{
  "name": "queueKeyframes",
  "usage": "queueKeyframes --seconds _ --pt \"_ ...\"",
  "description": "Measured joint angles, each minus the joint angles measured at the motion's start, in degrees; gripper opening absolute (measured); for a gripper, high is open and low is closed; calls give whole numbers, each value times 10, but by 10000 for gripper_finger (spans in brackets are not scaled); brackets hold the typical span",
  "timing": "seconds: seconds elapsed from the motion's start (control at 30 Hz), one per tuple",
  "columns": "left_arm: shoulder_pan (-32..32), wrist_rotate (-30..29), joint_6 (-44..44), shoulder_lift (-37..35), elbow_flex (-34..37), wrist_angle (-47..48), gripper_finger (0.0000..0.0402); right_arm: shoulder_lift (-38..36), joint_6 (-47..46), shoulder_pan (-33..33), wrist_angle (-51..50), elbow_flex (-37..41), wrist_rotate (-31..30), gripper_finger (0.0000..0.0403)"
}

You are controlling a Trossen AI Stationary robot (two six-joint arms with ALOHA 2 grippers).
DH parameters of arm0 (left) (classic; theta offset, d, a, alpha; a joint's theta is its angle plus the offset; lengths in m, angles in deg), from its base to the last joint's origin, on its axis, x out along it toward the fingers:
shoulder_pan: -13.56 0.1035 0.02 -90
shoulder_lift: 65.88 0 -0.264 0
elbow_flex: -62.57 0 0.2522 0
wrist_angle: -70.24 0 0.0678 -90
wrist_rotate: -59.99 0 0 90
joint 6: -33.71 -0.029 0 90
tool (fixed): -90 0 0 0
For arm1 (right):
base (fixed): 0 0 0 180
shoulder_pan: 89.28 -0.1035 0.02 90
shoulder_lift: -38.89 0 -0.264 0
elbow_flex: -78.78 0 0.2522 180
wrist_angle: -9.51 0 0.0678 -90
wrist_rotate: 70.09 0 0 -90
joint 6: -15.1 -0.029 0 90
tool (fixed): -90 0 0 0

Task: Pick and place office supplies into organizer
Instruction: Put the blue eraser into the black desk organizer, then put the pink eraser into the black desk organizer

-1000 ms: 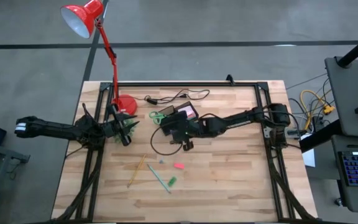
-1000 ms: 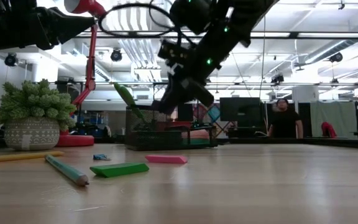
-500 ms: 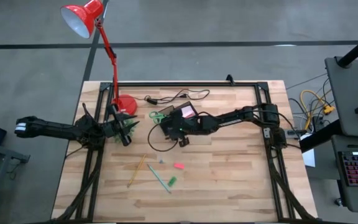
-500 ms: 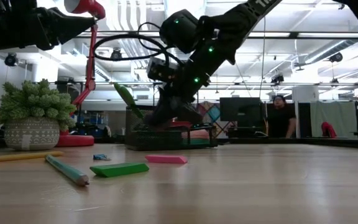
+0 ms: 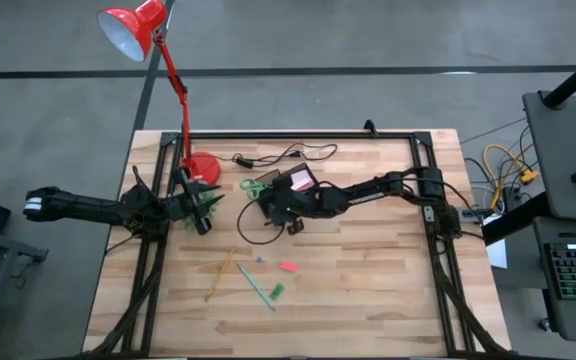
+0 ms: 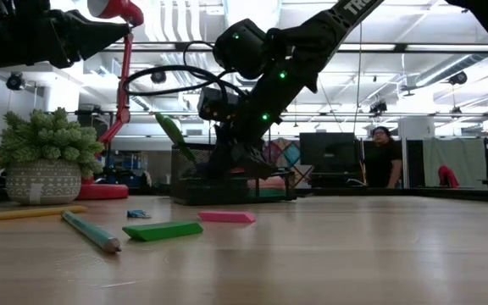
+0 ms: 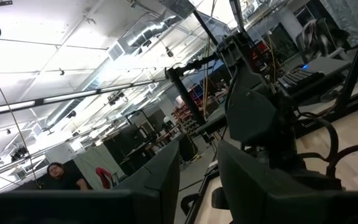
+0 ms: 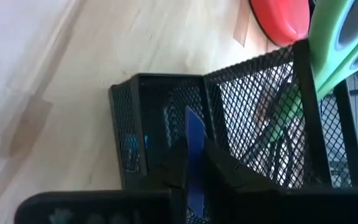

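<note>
The organizer [image 5: 290,188], a black mesh tray, stands at the table's far middle, with green-handled scissors [image 5: 254,185] and a pink sticky-note pad [image 5: 302,181] in it. My right gripper [image 8: 196,171] hangs slanting over one of its compartments [image 8: 160,118], shut on a thin blue piece [image 8: 194,140]. On the near table lie a yellow pencil [image 5: 220,274], a green pen [image 5: 254,286], a pink piece [image 5: 287,266] and a green piece [image 5: 277,291]. My left gripper [image 7: 199,174] waits open at the table's left, touching nothing. My right gripper pinches the blue piece by its flat sides [image 8: 195,163] between the two fingers. The fingers slant down from the table's right side. The piece stands on edge and juts out past the fingertips, over the organizer's open compartment and clear of the table.
A red lamp's round base [image 5: 204,167] and a black cable [image 5: 288,153] sit by the organizer at the far edge. A potted plant [image 6: 45,165] stands beside my left gripper. A cable loop [image 5: 253,228] hangs from the right arm. Bare wood lies to the near right.
My right gripper has gone down and toward the table's left, from above the table's middle to the organizer, carrying the blue piece and rolling slightly. It slowed in the last half second.
</note>
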Motion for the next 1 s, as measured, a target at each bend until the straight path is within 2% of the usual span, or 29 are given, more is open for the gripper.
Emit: queueKeyframes --seconds 0.43,0.8,1.0 --pt "0 0 0 0 0 0 96 0 0 0 -19 -6 1 27" --pt "0 0 0 0 0 0 96 0 -15 0 -17 -6 1 92" --pt "0 0 0 0 0 0 96 0 -15 0 -16 -6 1 106"
